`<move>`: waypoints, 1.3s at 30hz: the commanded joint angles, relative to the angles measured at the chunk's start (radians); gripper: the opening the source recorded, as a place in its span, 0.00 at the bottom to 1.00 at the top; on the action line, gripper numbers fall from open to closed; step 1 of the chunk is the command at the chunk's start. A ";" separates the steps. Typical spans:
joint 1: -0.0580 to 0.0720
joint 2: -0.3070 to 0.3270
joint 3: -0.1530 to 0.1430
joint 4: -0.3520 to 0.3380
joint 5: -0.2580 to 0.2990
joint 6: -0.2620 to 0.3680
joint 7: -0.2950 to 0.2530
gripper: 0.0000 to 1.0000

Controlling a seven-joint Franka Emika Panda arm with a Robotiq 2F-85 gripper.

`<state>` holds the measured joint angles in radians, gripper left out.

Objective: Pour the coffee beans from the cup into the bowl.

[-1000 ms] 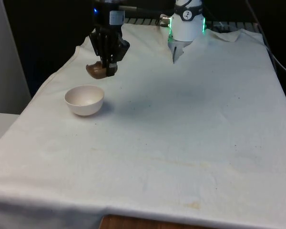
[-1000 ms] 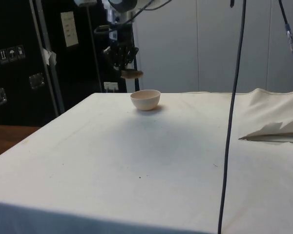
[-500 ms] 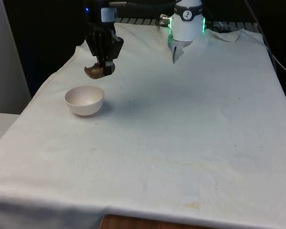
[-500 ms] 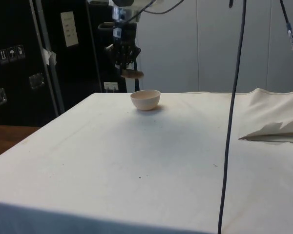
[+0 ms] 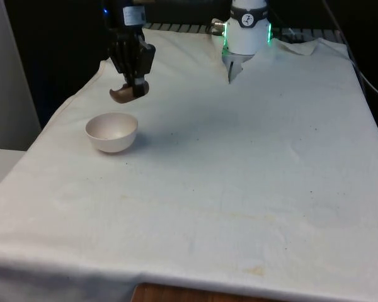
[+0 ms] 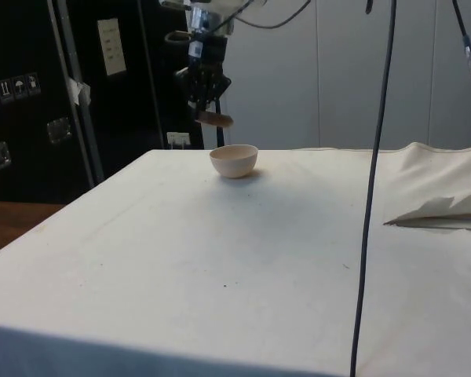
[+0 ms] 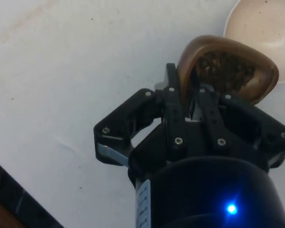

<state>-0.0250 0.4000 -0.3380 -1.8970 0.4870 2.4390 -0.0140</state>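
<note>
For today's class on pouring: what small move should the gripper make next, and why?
Probably shift the gripper towards the bowl. It holds the brown cup by the rim, beans inside, raised beside the bowl rather than squarely over it.

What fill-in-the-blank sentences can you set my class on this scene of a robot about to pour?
1. The gripper is shut on a brown ____.
2. The cup holds coffee ____.
3. The bowl stands on the white ____.
4. The held cup hangs ____ the table, not on it.

Missing words: cup; beans; cloth; above
</note>
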 commanded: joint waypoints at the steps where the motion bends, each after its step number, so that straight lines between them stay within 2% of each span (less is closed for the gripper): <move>1: -0.009 -0.003 0.007 0.002 0.021 -0.007 -0.016 0.01; 4: -0.012 0.000 0.000 0.004 0.064 -0.018 -0.049 0.01; 5: -0.001 0.002 -0.011 0.000 0.053 -0.010 -0.042 0.01; 6: -0.013 0.001 -0.002 0.004 0.075 -0.021 -0.059 0.01; 14: -0.018 0.016 -0.031 0.014 0.183 -0.058 -0.153 0.01; 15: -0.005 0.013 -0.040 0.006 0.165 -0.045 -0.139 0.01; 16: -0.018 0.018 -0.035 0.016 0.194 -0.062 -0.162 0.01; 23: -0.022 0.044 -0.063 0.037 0.280 -0.107 -0.247 0.01; 24: -0.011 0.042 -0.071 0.031 0.270 -0.095 -0.238 0.01; 25: -0.022 0.047 -0.067 0.041 0.290 -0.114 -0.258 0.01; 31: -0.026 0.068 -0.091 0.058 0.351 -0.157 -0.326 0.01; 32: -0.015 0.066 -0.099 0.051 0.344 -0.145 -0.320 0.01; 33: -0.026 0.071 -0.095 0.060 0.360 -0.163 -0.335 0.01; 39: -0.030 0.090 -0.122 0.077 0.412 -0.213 -0.392 0.01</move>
<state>-0.0440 0.4890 -0.4690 -1.8260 0.8940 2.2360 -0.4030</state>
